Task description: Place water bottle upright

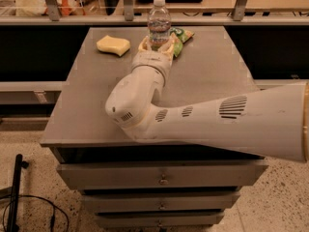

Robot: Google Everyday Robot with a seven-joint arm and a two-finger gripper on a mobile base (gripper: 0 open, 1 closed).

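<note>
The jaws pinch the lower part of the water bottle [158, 18], one on each side. We see the gripper [157, 44] at the table's [212, 81] 12 o'clock edge, where the bottle is held upright, white cap on top. We cannot read its label band. A yellow sponge [113, 45] lies at the bottle's 8 o'clock, and a green snack bag [179, 35] just beside it at 4 o'clock, its print unreadable.

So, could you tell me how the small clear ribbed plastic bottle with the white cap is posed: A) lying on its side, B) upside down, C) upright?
C: the water bottle is held cap-up above the grey table, with the gripper at its base.
</note>
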